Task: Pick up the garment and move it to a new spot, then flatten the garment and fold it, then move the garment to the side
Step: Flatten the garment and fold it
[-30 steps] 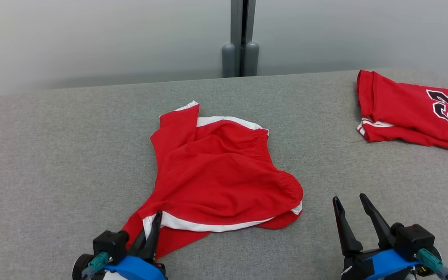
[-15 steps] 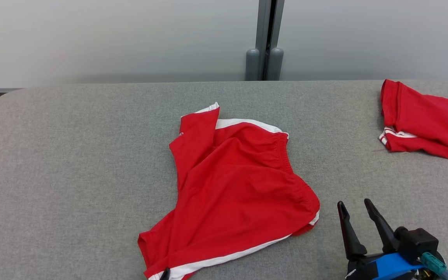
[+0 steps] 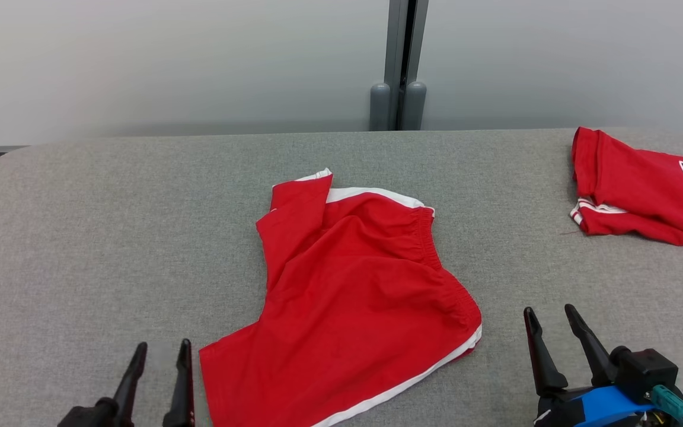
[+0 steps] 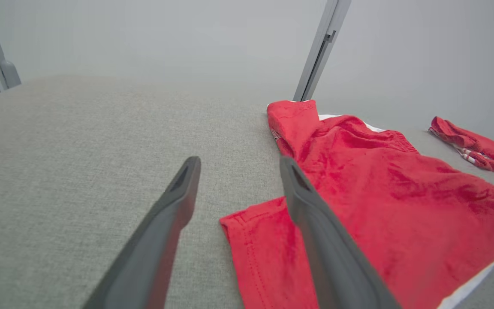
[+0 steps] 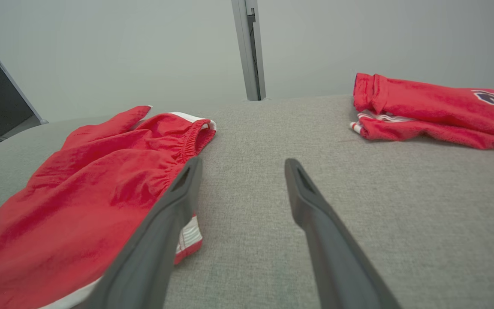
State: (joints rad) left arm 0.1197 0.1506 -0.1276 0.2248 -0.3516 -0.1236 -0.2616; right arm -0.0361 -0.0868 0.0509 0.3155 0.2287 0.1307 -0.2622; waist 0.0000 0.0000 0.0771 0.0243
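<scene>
Red shorts [image 3: 353, 296] at the middle of the grey desk [image 3: 80, 237], spread out but not flat: one leg folded over at 11 o'clock, wrinkled waistband toward 3 o'clock, lower hem corner at 7 o'clock. Left gripper [image 3: 163, 345] just beside that corner, jaws wide apart, holding nothing. Right gripper [image 3: 549, 310] at 4 o'clock from the shorts, near the waistband end, jaws also wide and empty.

Possible trouble from here: pinching only the top layer at the hem and so making new folds; closing on the desk cover instead of the hem; pulling from one side alone and twisting the cloth. Probable cause: thin fabric, lying very low on the desk.

Much open desk toward 9 and 10 o'clock. Less room at 2 o'clock, because of a folded red jersey [image 3: 638, 190] there. Far edge at 12 o'clock, well apart from the shorts. Near edge out of view, so care with any drag toward 6 o'clock.
</scene>
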